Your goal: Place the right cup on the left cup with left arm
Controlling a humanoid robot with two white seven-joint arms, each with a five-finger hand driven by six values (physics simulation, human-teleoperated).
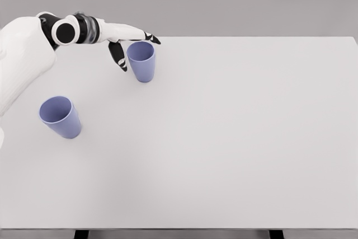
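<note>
Two lavender-blue cups stand upright on the white table [235, 138]. The right cup [141, 61] is near the table's far edge, left of centre. The left cup [60, 117] stands nearer and further left, apart from everything. My left hand [133, 48] reaches in from the upper left and sits at the right cup's rim. Its fingers [140, 36] stretch behind the rim and the thumb [118, 56] hangs down on the cup's left side. The fingers are spread, not closed around the cup. The right arm does not show.
The table's far edge runs just behind the hand and the right cup. A grey wall fills the background. Two dark table legs show at the bottom edge.
</note>
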